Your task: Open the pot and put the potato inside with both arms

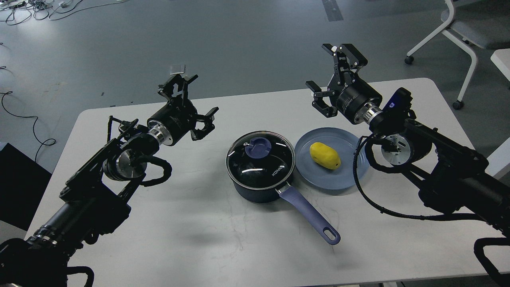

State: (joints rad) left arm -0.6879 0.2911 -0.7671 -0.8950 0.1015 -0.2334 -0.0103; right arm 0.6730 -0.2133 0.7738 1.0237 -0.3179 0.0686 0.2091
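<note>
The dark pot (261,175) stands mid-table with its glass lid (259,159) on and the blue knob (258,147) on top. Its lavender handle (310,215) points toward the front right. The yellow potato (325,155) lies on a grey-blue plate (350,175) just right of the pot. My left gripper (193,105) hovers open above the table, left of the pot, holding nothing. My right gripper (332,75) is raised and open above the table's far side, behind the plate, also holding nothing.
The white table (199,239) carries only the pot and plate. A white office chair (462,28) stands on the floor at the far right. Cables (24,119) lie on the grey floor at the left.
</note>
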